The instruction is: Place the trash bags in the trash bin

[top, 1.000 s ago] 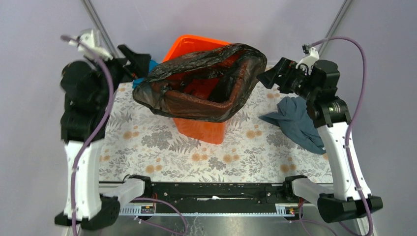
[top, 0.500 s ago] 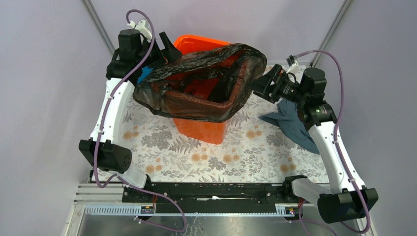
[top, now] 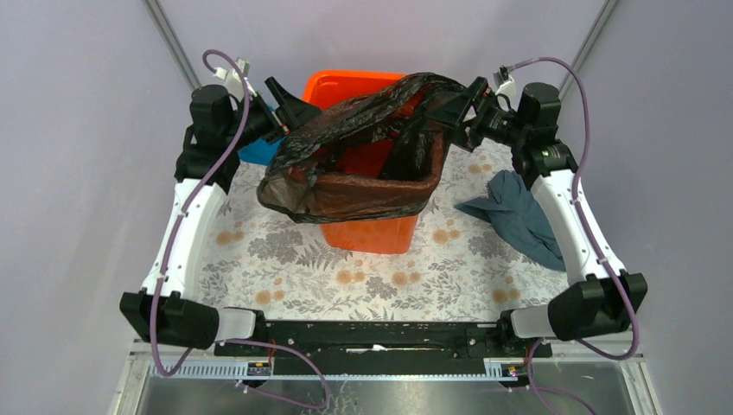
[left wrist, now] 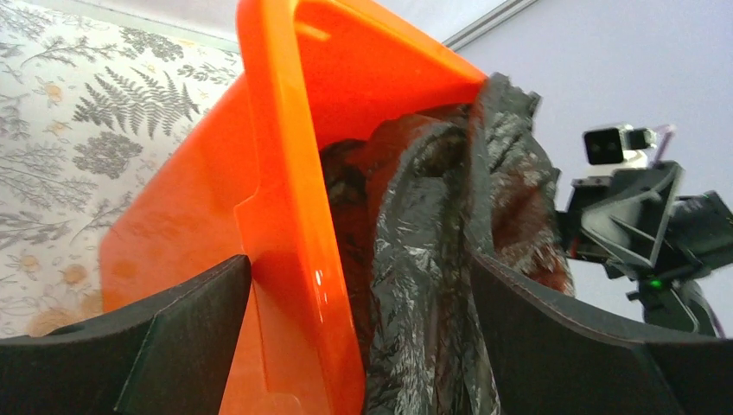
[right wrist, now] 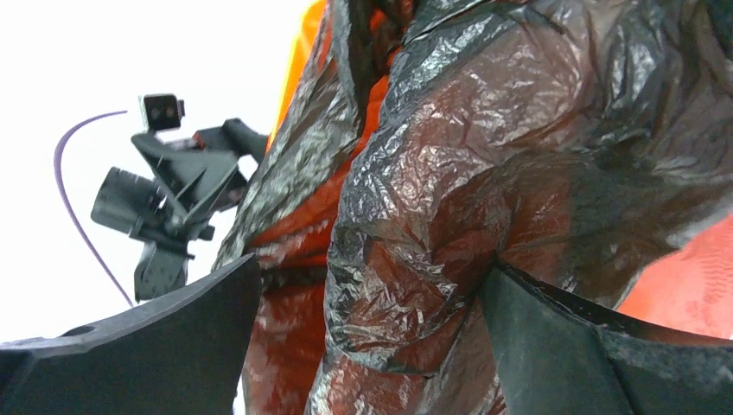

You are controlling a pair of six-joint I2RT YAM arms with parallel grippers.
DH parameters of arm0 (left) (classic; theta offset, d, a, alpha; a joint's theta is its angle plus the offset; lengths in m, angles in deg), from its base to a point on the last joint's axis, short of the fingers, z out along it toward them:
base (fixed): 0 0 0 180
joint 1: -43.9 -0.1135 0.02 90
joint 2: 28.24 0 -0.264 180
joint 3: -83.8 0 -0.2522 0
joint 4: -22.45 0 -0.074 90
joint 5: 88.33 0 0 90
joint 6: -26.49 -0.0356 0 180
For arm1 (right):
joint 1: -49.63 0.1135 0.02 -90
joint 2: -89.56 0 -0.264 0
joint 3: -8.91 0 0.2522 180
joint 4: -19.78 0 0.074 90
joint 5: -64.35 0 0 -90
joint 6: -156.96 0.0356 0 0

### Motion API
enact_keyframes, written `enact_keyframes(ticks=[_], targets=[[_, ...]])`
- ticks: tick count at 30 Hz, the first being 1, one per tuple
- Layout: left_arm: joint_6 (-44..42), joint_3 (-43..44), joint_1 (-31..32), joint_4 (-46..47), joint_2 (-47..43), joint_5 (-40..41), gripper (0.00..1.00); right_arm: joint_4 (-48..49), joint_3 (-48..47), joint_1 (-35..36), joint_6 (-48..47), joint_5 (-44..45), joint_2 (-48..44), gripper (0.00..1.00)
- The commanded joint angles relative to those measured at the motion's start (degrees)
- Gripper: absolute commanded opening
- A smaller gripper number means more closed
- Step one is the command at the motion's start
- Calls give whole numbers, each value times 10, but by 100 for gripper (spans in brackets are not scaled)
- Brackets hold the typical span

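The floral-patterned desk (top: 285,259) carries everything. At its far middle, the trash bag (top: 346,194), a thin, creased black film, is draped over the mouth of the orange trash bin (top: 372,235). Its skirt hangs outside the near and side walls, while the far left corner of the rim is left bare. Part of the film is seen sagging down inside the bin, and nothing else can be made out in there.

The film is judged light, limp and slippery, and easily torn on a hard edge. It is best taken at a bunched fold near the rim, not on a taut sheet.

A grey-blue cloth (top: 519,216) is seen to the right of the bin, apart from it. A small teal cloth (top: 255,151) is partly hidden behind the left arm.

The left hand (left wrist: 361,259) is spread wide, its jaws set either side of the bin's wall and the film beside it. The right hand (right wrist: 372,268) is likewise spread wide around a bulge of film, with nothing pinched.
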Motion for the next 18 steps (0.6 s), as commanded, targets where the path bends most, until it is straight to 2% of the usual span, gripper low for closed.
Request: enact_keyframes(ticks=[1, 6, 10, 14, 16, 18], targets=[[89, -44, 24, 75, -69, -67, 99, -15, -92, 5, -35, -10, 31, 100], [129, -120, 104, 106, -134, -24, 99, -88, -123, -16, -94, -1, 57, 100], [109, -147, 165, 71, -171, 21, 98, -100, -110, -52, -116, -14, 57, 100], [-12, -50, 168, -104, -186, 168, 99, -222, -159, -67, -221, 51, 54, 100], [-57, 7, 168, -144, -183, 229, 99, -248, -169, -67, -247, 76, 42, 100], [-90, 56, 168, -142, -167, 224, 98, -251, -167, -67, -255, 69, 31, 100]])
